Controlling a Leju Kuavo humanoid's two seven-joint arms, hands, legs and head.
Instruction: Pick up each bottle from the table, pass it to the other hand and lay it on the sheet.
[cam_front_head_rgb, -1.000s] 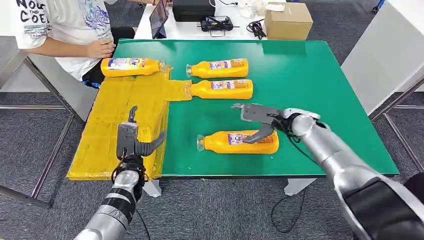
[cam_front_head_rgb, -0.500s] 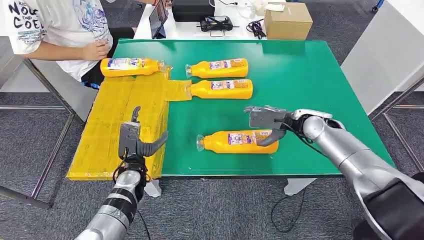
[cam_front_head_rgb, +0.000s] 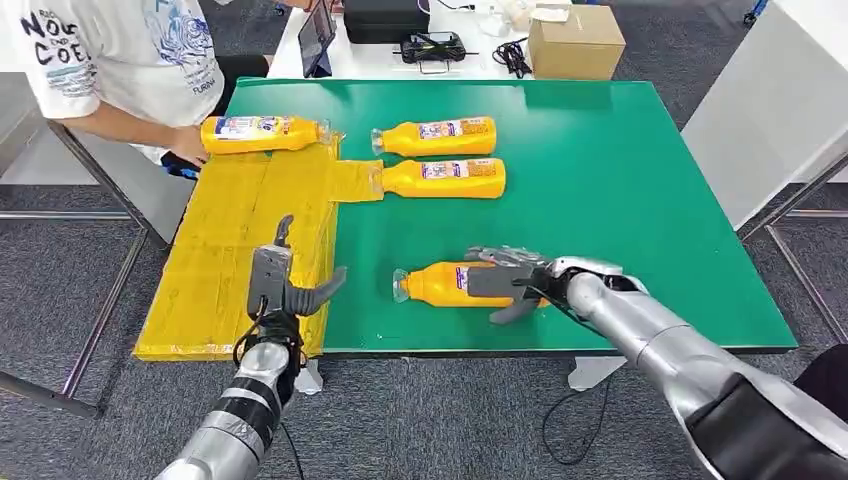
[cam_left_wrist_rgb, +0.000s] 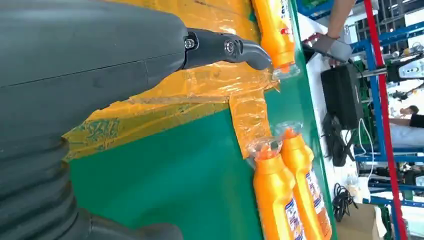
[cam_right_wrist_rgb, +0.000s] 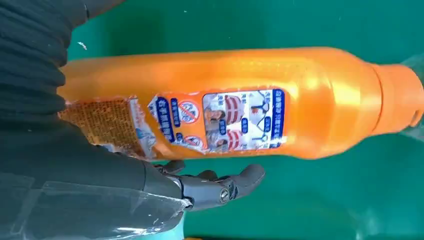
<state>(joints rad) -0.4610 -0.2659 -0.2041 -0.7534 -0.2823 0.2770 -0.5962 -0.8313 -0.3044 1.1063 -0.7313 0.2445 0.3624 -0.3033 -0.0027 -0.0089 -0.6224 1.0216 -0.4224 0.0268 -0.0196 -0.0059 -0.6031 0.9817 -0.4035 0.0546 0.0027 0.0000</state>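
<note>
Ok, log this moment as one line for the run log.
stage: reaching nearest bottle | right hand: over the bottle, grip unclear | left hand: open, above sheet | bottles on sheet: one

A robotics lab or test workshop is suggested. A green-topped table (cam_front_head_rgb: 620, 170) on a metal frame is set on grey carpet tiles (cam_front_head_rgb: 60, 270). Behind it, a white desk (cam_front_head_rgb: 390, 60) is loaded with a black case (cam_front_head_rgb: 385, 20), cables (cam_front_head_rgb: 513, 55), a tablet (cam_front_head_rgb: 317, 32) and a cardboard box (cam_front_head_rgb: 575, 42). Blue and red metal racking (cam_left_wrist_rgb: 382, 75) is seen in the left wrist view.
</note>
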